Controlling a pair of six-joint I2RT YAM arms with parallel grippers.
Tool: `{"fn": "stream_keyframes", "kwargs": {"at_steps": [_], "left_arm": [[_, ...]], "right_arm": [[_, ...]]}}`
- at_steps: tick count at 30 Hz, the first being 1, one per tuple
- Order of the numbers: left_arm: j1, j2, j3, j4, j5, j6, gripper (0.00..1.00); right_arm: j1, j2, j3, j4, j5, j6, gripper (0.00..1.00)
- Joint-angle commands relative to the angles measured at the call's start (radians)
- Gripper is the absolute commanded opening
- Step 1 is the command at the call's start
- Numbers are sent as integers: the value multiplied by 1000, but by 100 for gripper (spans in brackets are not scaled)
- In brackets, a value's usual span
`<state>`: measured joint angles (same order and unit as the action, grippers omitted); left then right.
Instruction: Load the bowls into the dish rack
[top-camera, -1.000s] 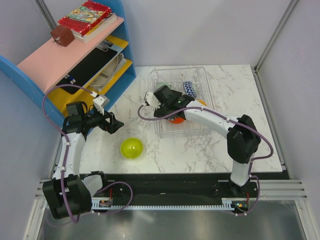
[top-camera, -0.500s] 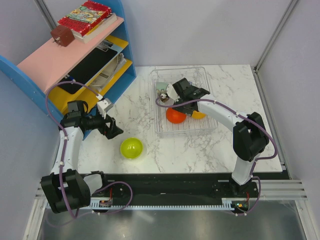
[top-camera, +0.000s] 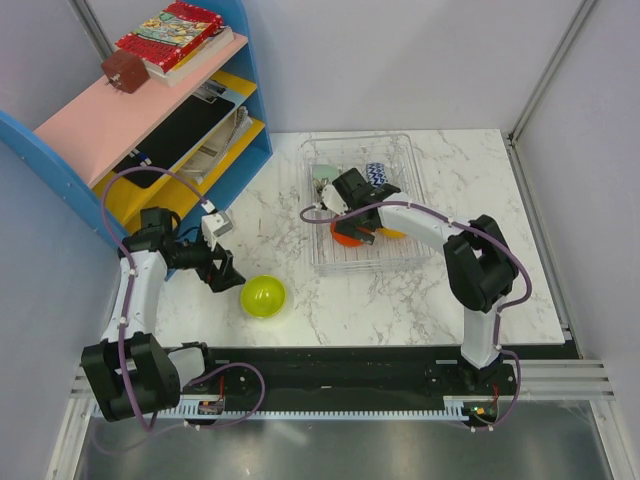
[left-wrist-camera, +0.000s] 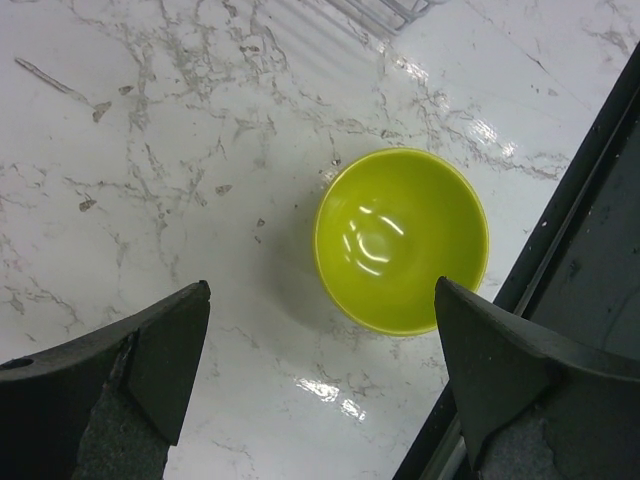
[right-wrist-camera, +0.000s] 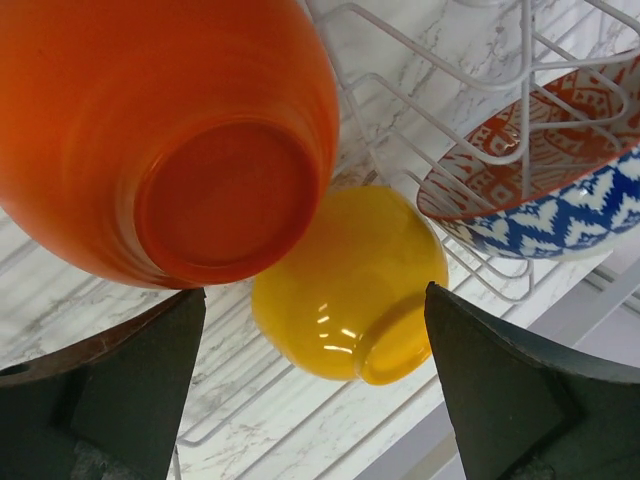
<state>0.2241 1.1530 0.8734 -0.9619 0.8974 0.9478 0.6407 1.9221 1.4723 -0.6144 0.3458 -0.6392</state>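
While left end effector (left-wrist-camera: 320, 288), right end effector (right-wrist-camera: 315, 292) gape, shelf unit (top-camera: 120, 125) flanks left arm (top-camera: 133, 292).

Robotics lab test cell. Indicators: plain grey partition walls (top-camera: 420, 60) on metal frame posts (top-camera: 545, 70); a marble-pattern bench (top-camera: 450, 290); an aluminium rail (top-camera: 330, 402) carrying two cabled arm bases (top-camera: 130, 380); staged household props, namely a blue-and-pink shelf unit (top-camera: 140, 120) and a clear dish rack (top-camera: 408, 160).

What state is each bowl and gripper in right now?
Yellow-green bowl: upright on the table, outside the dish rack.
Red-orange bowl: in the dish rack, tipped, base showing.
Orange-yellow bowl: in the dish rack, tipped.
Blue-and-white bowl: in the dish rack, tilted.
Left gripper: open, empty.
Right gripper: open, empty.
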Motion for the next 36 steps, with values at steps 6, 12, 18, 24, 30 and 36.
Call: {"fn": "stream_keyframes", "kwargs": {"at_steps": [6,12,18,24,30,36], "left_arm": [[4,36,-10,-67,-28,124,100],[3,51,-30,-70,-22,141,100],[1,97,-33,-75,-26,161,100],[-15,140,-43,-75,-25,187,100],[-83,227,-51,-60,-34,181,100],[-201,257,-57,41,-138,66,99]], "right_arm": [[34,61,109,90,27,30,98],[62,90,154,111,54,27,98],[85,124,186,119,70,32,98],[102,114,191,116,104,35,98],[102,-1,166,81,119,53,97],[102,-150,126,45,90,87,98]]}}
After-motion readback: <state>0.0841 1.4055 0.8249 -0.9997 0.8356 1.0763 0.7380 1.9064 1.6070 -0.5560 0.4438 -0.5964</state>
